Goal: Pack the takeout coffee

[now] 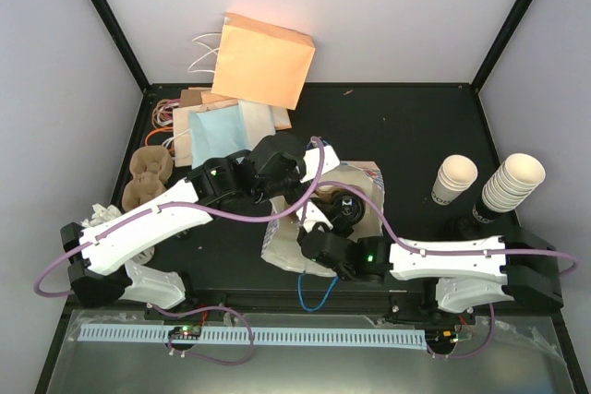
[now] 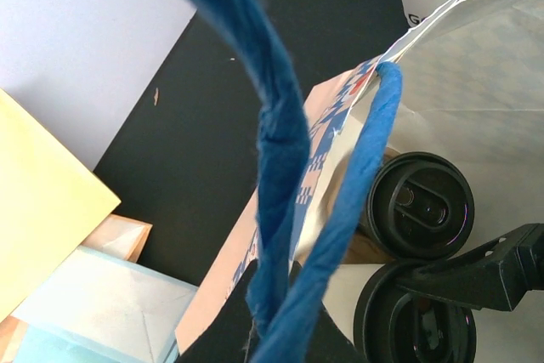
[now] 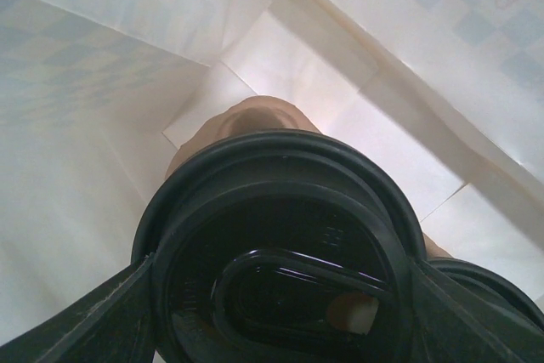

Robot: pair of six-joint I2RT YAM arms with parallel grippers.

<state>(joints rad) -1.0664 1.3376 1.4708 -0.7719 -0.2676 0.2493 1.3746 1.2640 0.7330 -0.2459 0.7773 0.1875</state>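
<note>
The step in hand looks like the placing itself: the takeout coffee [image 3: 280, 235], a white cup under a black lid, hangs inside the blue-checked paper bag [image 1: 365, 177] at the middle of the surface [image 1: 406, 126]. It is just above the bag's pale floor; whether it touches, I cannot tell. The right tool [image 3: 280, 278] grasps it, jaws set wide with a finger pressed to each side of the lid. A second lidded cup [image 3: 497, 295] already sits in the bag at its four o'clock, close beside it. The left tool [image 2: 272, 342] is clenched on one of the bag's blue handles [image 2: 280, 150], lifting it and holding the mouth open. Next, I judge, the cup should be settled flat on the bag's floor without knocking its neighbour. The right jaws then need to let go and rise straight out, while the left keeps the mouth open.
</note>
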